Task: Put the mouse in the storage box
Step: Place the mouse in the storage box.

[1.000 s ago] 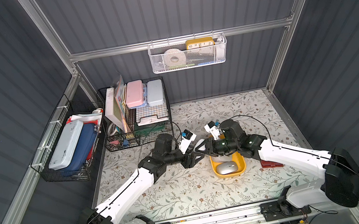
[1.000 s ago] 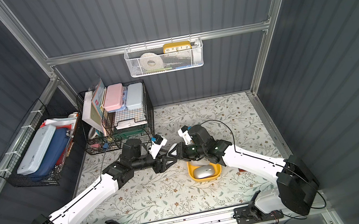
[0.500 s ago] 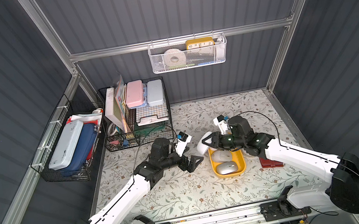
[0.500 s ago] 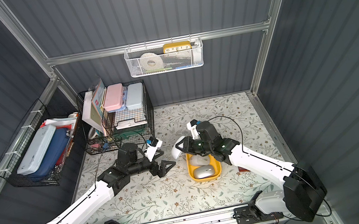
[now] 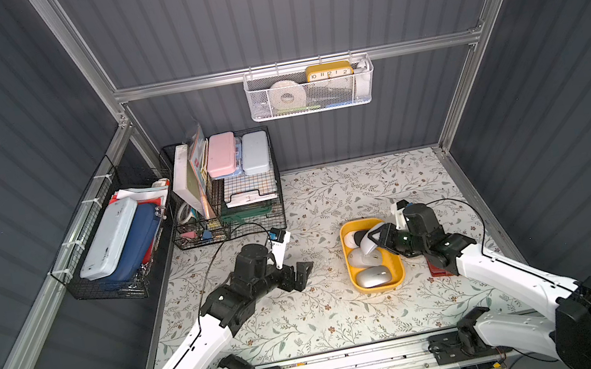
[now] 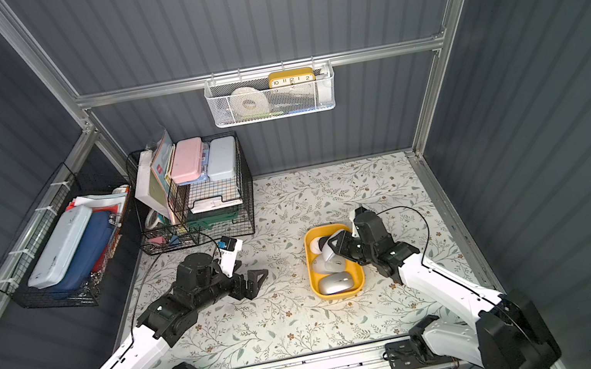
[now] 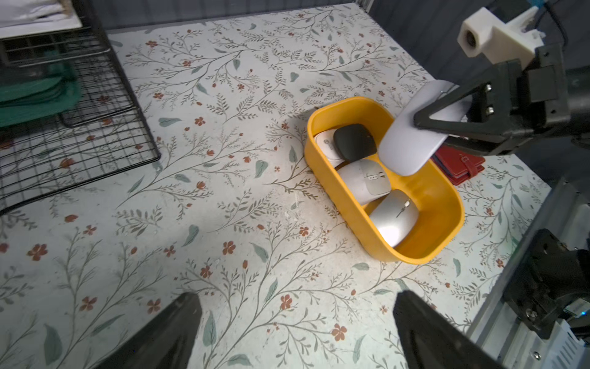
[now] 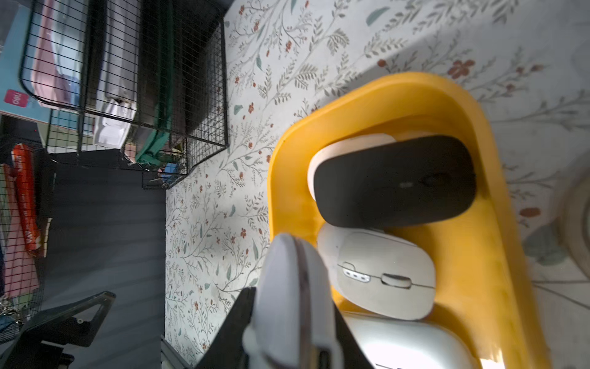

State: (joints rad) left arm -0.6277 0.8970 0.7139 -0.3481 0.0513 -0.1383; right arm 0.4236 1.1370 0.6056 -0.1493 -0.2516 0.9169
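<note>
1. Step in hand: placing. The right gripper (image 7: 419, 123) has its jaws clamped on the broad faces of the mouse (image 7: 408, 143). The mouse is pale lilac-grey and hangs tilted, one end down, over the storage box (image 7: 415, 257). It is in the air, not yet set down. Whether it touches anything inside, I cannot tell.
2. Box contents: a black mouse (image 7: 354, 142) lies on a cream mouse (image 7: 324, 143) at the far end. A white mouse (image 7: 367, 183) with a scroll wheel is in the middle, and a silver mouse (image 7: 394, 217) at the near end. Bare yellow floor shows only along the wall on the right arm's side.
3. The left gripper (image 5: 298, 276) is raised over the worktop (image 5: 308, 199), well apart from the box, jaws wide and empty.
4. Next move, my judgement: lower the mouse toward that bare strip, then open the jaws. With the tub this full it will likely end up leaning on a neighbour. Release low, so it cannot bounce over the shallow wall.
5. Writing: the yellow clock (image 5: 329, 73) in the white mesh basket (image 5: 261, 108) shows the numerals 10, 11, 12, 1, 2. A pink tag (image 8: 12, 96) beside the black wire rack (image 8: 207, 96) seems to read "deli". No brand is legible on any mouse.
</note>
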